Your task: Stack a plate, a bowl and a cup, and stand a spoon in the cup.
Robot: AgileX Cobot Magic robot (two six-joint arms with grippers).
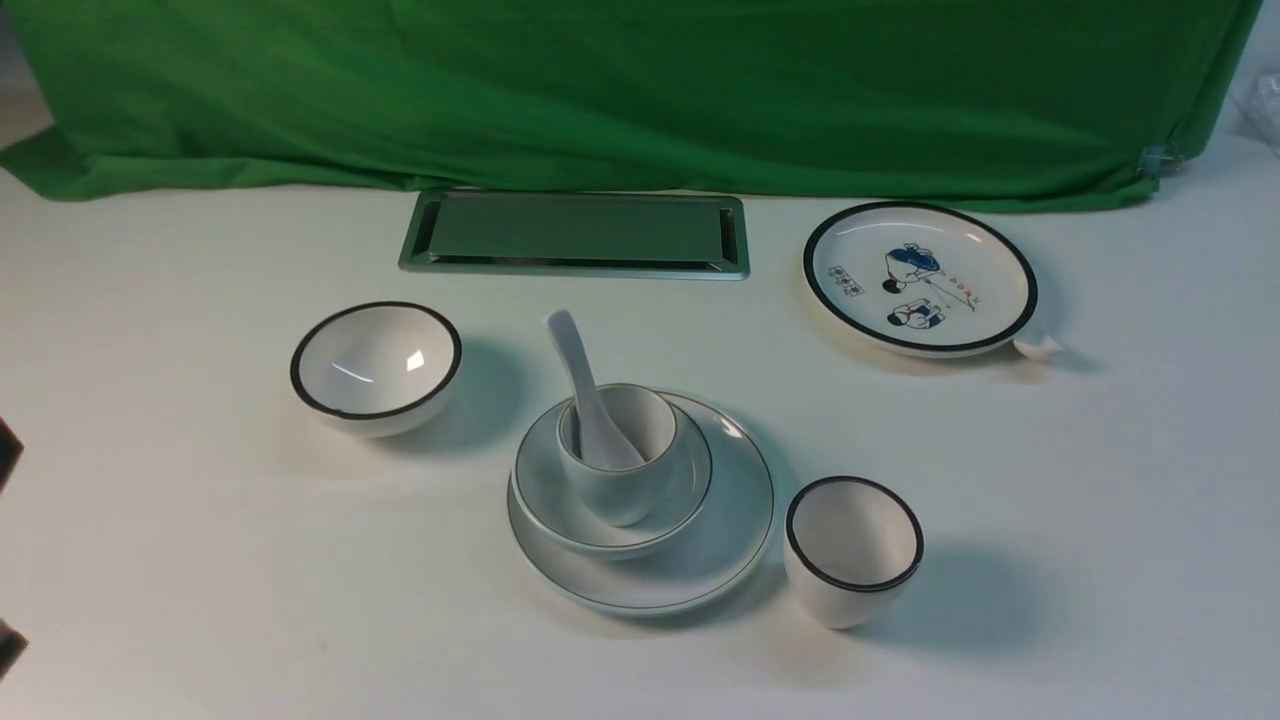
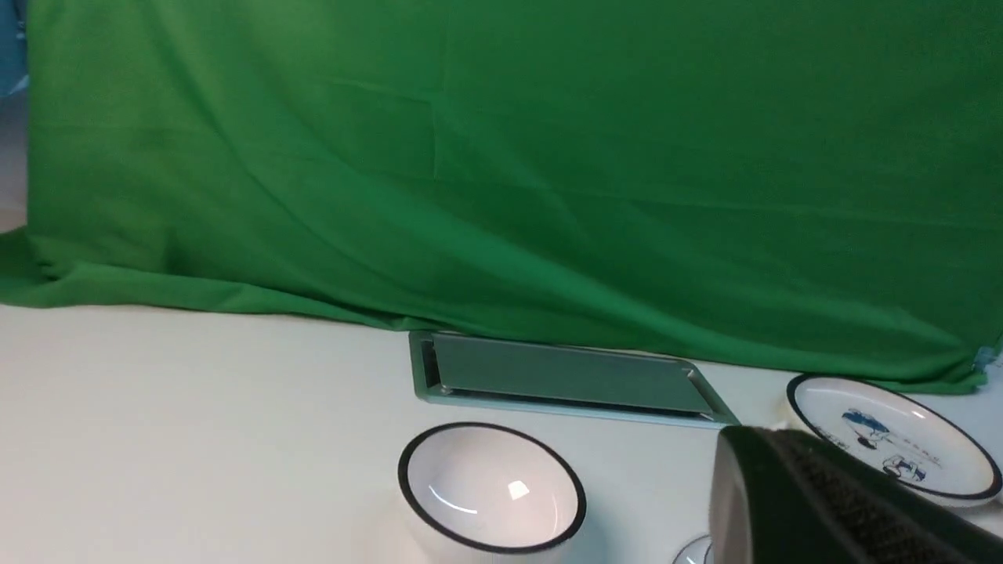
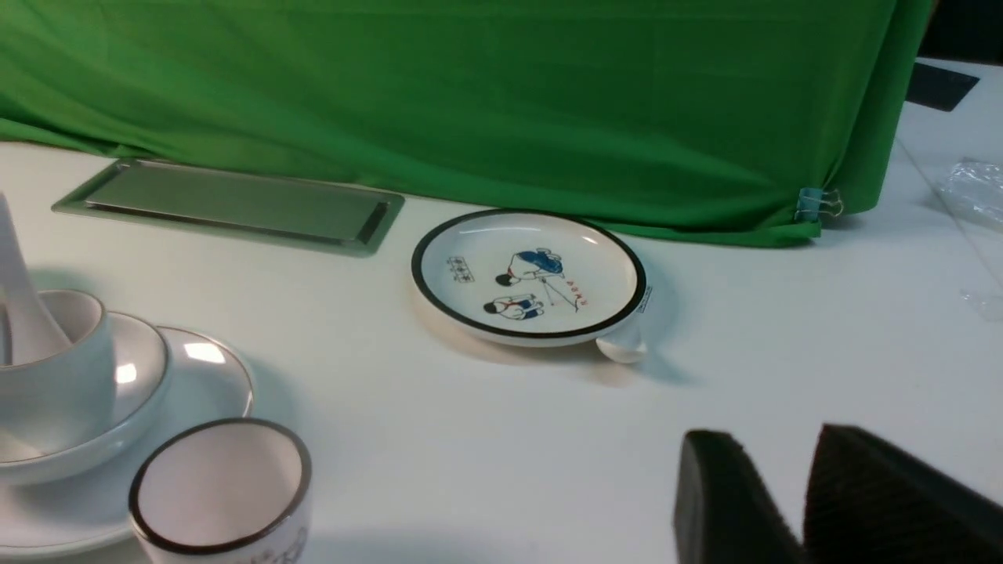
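Standing scoop-down in the small handleless all-white cup, the glossy white ceramic soup spoon is seen with its handle leaning on the cup's rim. The cup is seated in the wide, shallow white bowl, which is carried off-centre on the large plain white plate. The stack is judged complete.

It is placed well apart from the right fingers, ahead of them and toward the left-arm side, with a black-rimmed white cup near it. The right fingers are seen parted, with nothing between them. Only one left finger is shown, so its condition cannot be told. A deep black-rimmed bowl lies just beyond it.

Risk noted: the projecting handle could be caught by a passing arm. The cup could then be tipped on the bowl's curved floor, or the stack dragged across the white counter.

A small white object is partly hidden beside the cartoon-printed plate; it is a spoon. Neither arm is clearly shown in the front view.
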